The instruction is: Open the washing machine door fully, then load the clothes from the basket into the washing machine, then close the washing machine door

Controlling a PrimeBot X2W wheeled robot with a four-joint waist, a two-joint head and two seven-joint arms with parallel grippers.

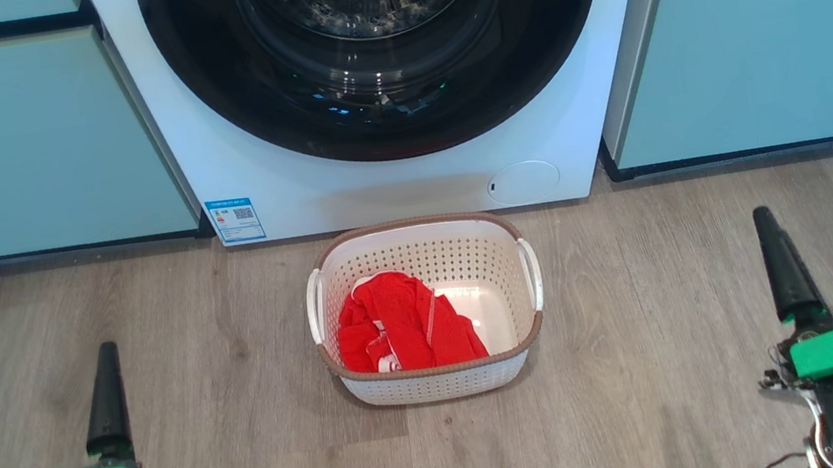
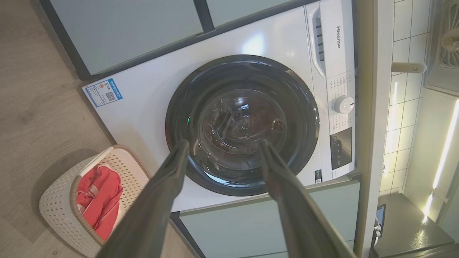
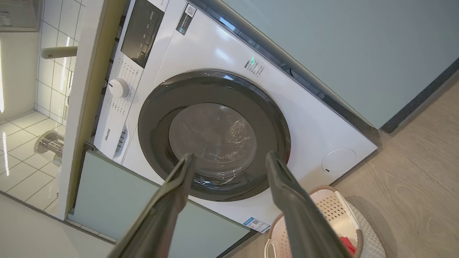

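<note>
The white washing machine point(image 1: 378, 183) stands straight ahead, its round black-rimmed door point(image 1: 379, 56) shut flush against the front. On the floor before it sits the cream perforated basket point(image 1: 435, 383), with red clothes point(image 1: 404, 323) piled in its left half. My left gripper point(image 2: 224, 143) is open and empty, and its fingers frame the door point(image 2: 242, 125) from a distance. One of its dark fingers point(image 1: 106, 407) shows low on the left, well clear of the basket. My right gripper point(image 3: 230, 154) is also open and empty, its finger point(image 1: 787, 276) low on the right.
Pale teal cabinet fronts flank the washer on the left point(image 1: 24, 147) and right point(image 1: 756, 25). Wood-look floor point(image 1: 675, 329) spreads around the basket and between both arms. A blue label point(image 1: 234, 218) and a small round panel point(image 1: 525, 181) sit low on the washer.
</note>
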